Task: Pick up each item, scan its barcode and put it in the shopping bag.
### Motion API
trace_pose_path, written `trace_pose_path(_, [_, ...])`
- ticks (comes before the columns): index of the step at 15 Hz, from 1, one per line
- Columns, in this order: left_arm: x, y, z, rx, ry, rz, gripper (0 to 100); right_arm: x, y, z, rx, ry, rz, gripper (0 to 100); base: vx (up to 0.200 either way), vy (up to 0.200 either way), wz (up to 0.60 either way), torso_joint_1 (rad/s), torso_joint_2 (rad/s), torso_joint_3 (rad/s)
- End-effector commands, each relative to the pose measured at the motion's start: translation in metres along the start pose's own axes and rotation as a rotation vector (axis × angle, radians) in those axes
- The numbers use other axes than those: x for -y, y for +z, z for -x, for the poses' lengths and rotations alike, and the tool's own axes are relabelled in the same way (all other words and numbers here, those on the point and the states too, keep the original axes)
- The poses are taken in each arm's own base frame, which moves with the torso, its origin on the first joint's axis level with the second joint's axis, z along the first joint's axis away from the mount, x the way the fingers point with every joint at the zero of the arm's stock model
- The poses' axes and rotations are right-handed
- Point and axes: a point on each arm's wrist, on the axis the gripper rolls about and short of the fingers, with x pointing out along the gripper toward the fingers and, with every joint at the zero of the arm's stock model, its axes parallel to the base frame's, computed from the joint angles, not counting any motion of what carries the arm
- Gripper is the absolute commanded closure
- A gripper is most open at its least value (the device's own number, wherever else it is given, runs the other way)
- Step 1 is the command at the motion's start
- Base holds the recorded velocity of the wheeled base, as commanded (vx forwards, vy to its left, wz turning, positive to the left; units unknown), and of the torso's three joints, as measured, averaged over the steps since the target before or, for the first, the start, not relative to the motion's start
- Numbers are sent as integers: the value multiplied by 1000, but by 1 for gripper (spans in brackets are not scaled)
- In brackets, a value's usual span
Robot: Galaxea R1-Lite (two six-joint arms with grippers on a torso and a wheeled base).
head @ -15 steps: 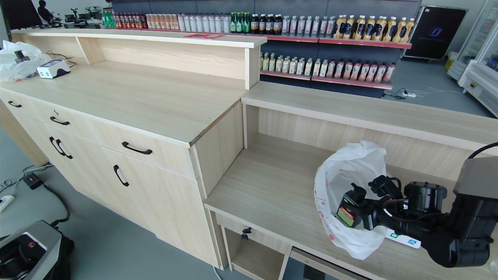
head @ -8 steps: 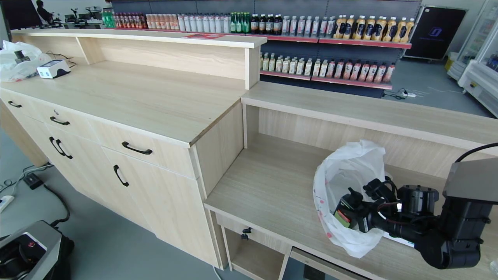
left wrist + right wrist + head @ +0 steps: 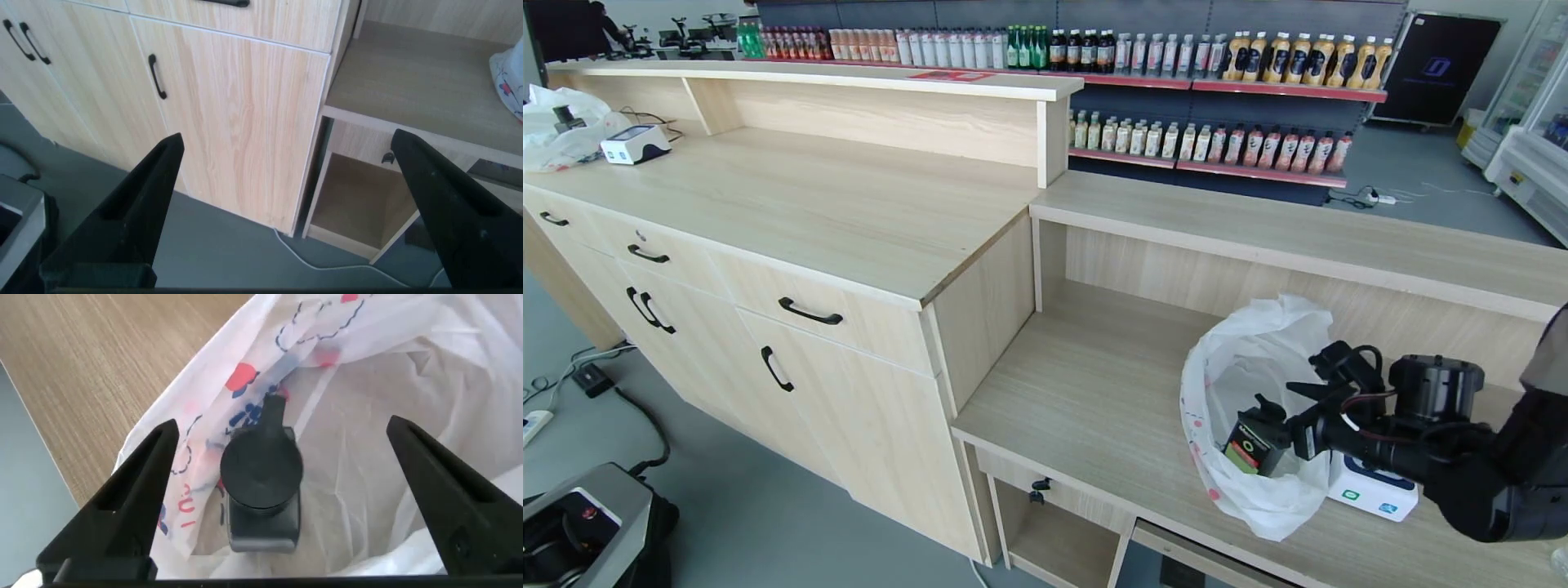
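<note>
Pale wood counter [image 3: 792,196] with black-handled cabinets [image 3: 849,408], grey floor [image 3: 752,523], drink-stocked shelves [image 3: 1201,86] behind, glass-door fridges [image 3: 1535,139] at right

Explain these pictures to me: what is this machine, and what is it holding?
It is a two-armed robot at a shop counter. The wide picture comes from a camera on its head; the other two from cameras on its wrists, looking out between each arm's jaws. On the counter stand a white shopping bag and a small white device beside it. The right jaws hang wide open over the bag, holding nothing; a dark bottle sits inside it. The left jaws, also open and empty, point at a cupboard door.
</note>
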Motion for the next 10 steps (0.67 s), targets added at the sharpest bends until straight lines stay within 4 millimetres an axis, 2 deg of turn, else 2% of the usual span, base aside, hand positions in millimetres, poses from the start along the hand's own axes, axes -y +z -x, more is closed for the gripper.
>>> trace_pose_path(1, [0, 0, 0, -1, 0, 0, 0, 13, 80, 103, 138, -182, 53, 0, 0, 0, 0, 0, 0, 0])
trace_pose_path(3, [0, 0, 0, -1, 0, 0, 0, 6, 92, 163, 141, -301, 55, 0, 0, 0, 0, 0, 0, 0])
trace_pose_path(4, [0, 0, 0, -1, 0, 0, 0, 7, 87, 189, 102, -409, 92, 0, 0, 0, 0, 0, 0, 0])
trace_pose_path(5, [0, 0, 0, -1, 0, 0, 0, 12, 84, 207, 77, -514, 100, 0, 0, 0, -600, 2, 2, 2])
trace_pose_path(6, [0, 0, 0, -1, 0, 0, 0, 12, 84, 212, 72, -535, 95, 0, 0, 0, -600, 2, 7, 2])
trace_pose_path(10, [0, 0, 0, -1, 0, 0, 0, -3, 67, 232, -122, -677, -95, 0, 0, 0, -600, 5, 4, 0])
